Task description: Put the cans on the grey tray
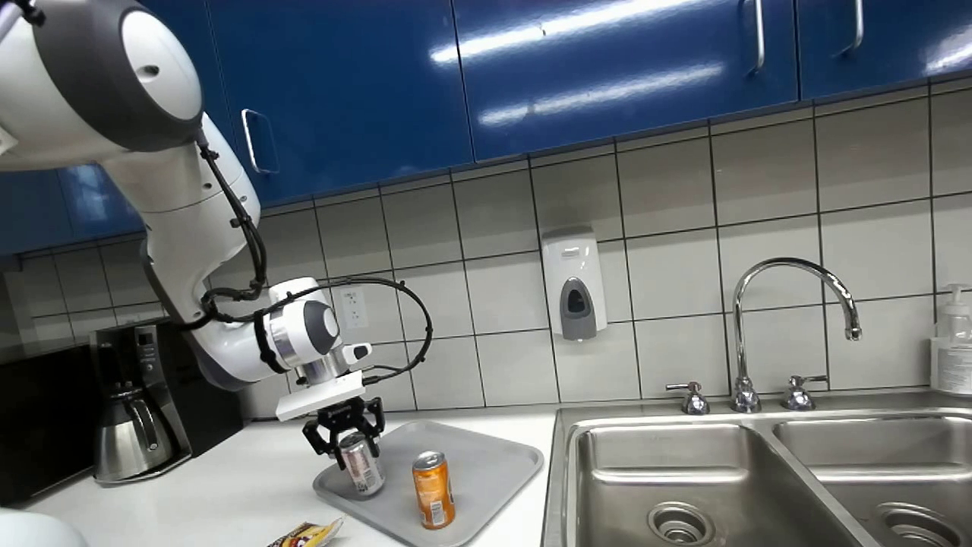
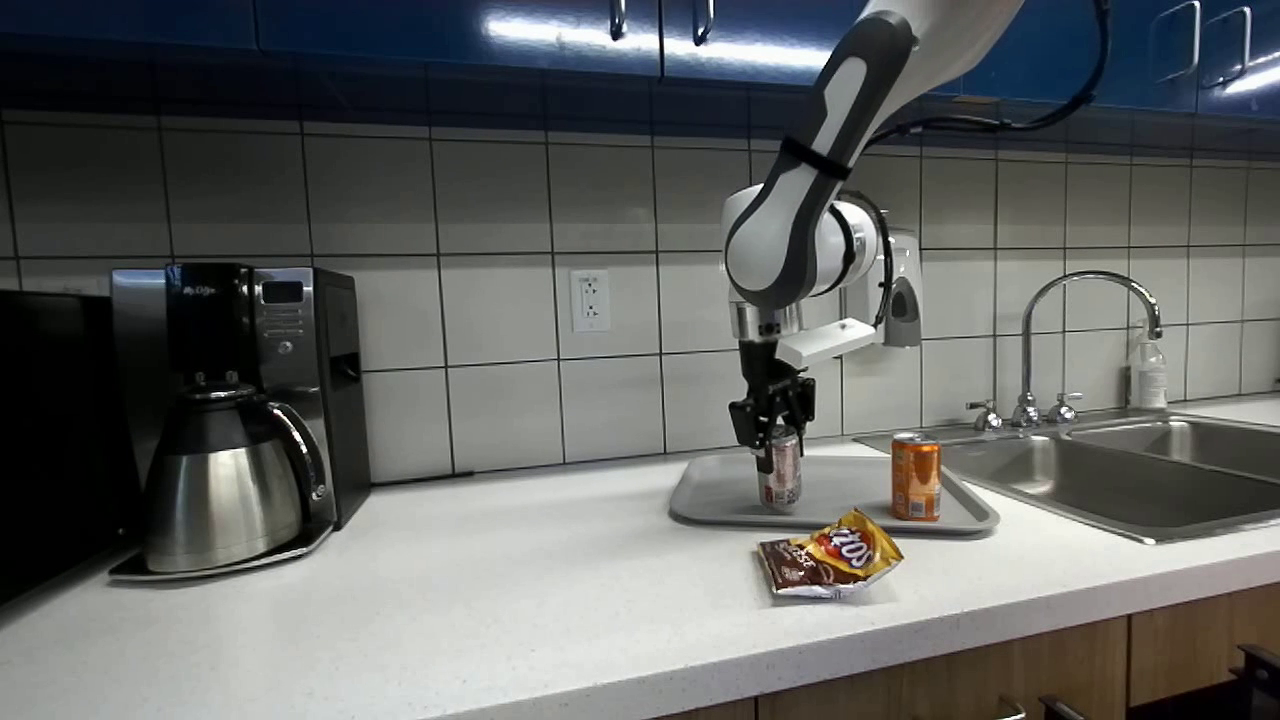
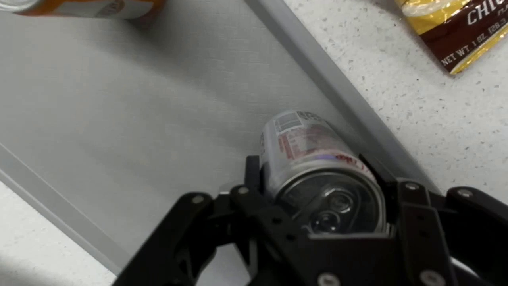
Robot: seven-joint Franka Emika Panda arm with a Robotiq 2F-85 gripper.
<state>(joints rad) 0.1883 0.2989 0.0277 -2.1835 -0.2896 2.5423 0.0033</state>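
The silver-grey can (image 1: 364, 472) with reddish marking stands between the fingers of my gripper (image 1: 356, 456), over the left end of the grey tray (image 1: 486, 465). In the wrist view both fingers lie against the sides of the silver can (image 3: 307, 137), just below its top. Its base is at or very near the tray surface; I cannot tell which. The orange can (image 1: 433, 494) stands upright on the tray, apart from the gripper. It also shows in an exterior view (image 2: 916, 480) and partly at the wrist view's top left (image 3: 87, 8).
A yellow and brown snack bag (image 2: 832, 557) lies on the counter in front of the tray. The steel sink (image 2: 1060, 470) is right of the tray. A coffee maker with a steel pot (image 2: 225, 480) stands at the left. A soap dispenser (image 1: 575, 285) hangs on the wall.
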